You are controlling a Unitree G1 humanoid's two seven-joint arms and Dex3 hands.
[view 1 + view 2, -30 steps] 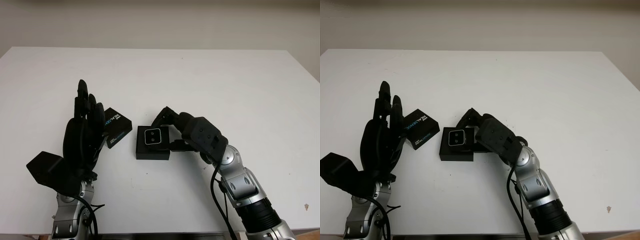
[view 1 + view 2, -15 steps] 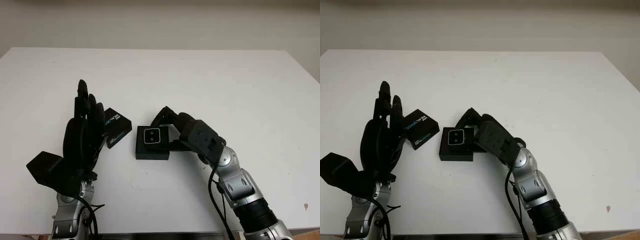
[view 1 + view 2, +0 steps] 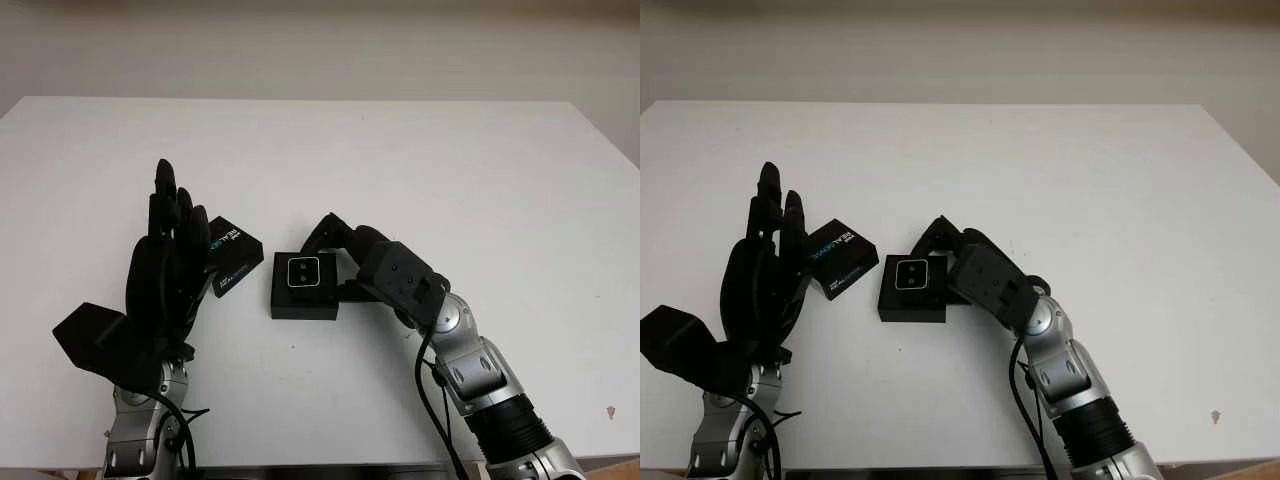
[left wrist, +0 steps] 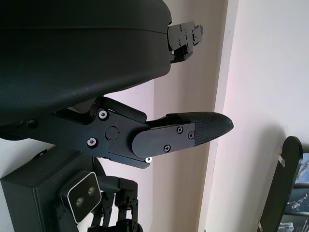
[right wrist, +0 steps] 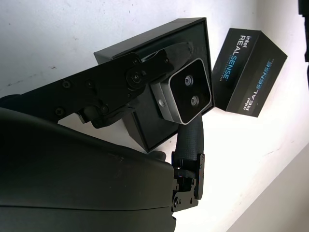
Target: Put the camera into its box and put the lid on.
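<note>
Camera (image 3: 304, 272) first: you have it over the open black box (image 3: 304, 305), near the middle of the white table (image 3: 450, 170), with the right hand (image 3: 345, 262) closed on it. In the right wrist view two fingers (image 5: 186, 137) pinch its silver body from opposite sides, its two lenses facing up, so you have not let go yet. It looks as if the first half of the job is nearly done: the camera is inside the box outline, but you cannot tell whether it sits down in its recess or hovers just above the floor of the box.

Still to do, as you can judge it: release the camera, pull the right hand clear, then fetch the lid (image 3: 230, 256) and press it on. The lid, the black piece with printed lettering, lies tilted just beside the box on its left side, apart from it.

Your left hand (image 3: 165, 270) is upright beside the lid, open and holding nothing; its fingers (image 4: 193, 133) reach straight out in the left wrist view. Whether they touch the lid is hard to say, since the hand covers the lid's near corner in the head views.

Hidden from you: the right side of the box under the right hand, the seat of the camera, and the lower left part of the lid.
</note>
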